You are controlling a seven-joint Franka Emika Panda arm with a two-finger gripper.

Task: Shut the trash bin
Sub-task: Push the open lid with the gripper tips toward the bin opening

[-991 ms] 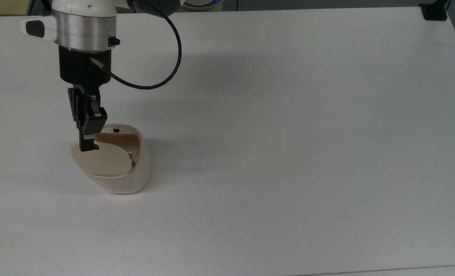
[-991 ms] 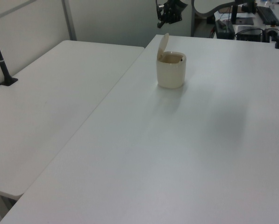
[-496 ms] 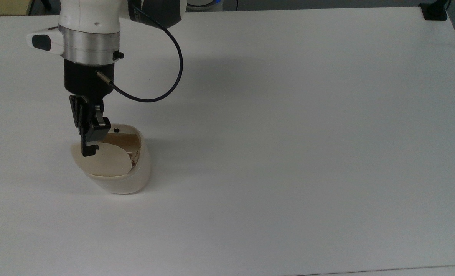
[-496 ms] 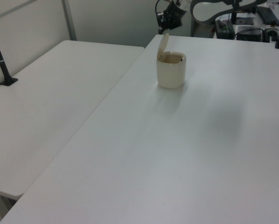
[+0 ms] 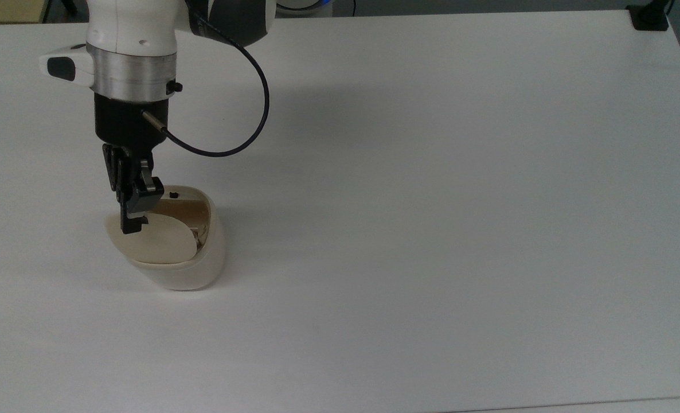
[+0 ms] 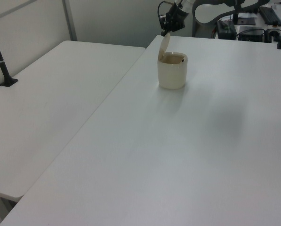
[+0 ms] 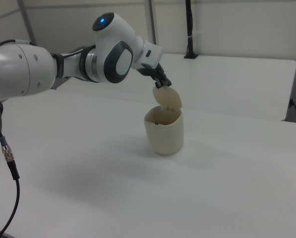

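Note:
The cream trash bin (image 5: pixel 194 269) stands near the top view's left on the white table (image 5: pixel 432 201). Its flat lid (image 5: pixel 159 241) is hinged up, nearly upright, and the dark inside (image 5: pixel 194 213) shows. My gripper (image 5: pixel 131 227) is shut, fingers pointing down, with its tip at the lid's upper edge. In the left view the gripper (image 6: pixel 167 30) hangs just above the raised lid (image 6: pixel 164 46) of the bin (image 6: pixel 172 73). In the right view the gripper (image 7: pixel 163 83) meets the top of the lid (image 7: pixel 168 98) over the bin (image 7: pixel 163 133).
A black cable (image 5: pixel 242 132) loops from my wrist. A black clamp (image 5: pixel 649 17) sits at the table's far corner on the top view's right. A second white table (image 6: pixel 46 103) adjoins on the left view's left, with a black post (image 6: pixel 0 56).
My gripper has come down and slightly forward, from above the bin to the lid's top edge. The lid still stands open at the same angle.

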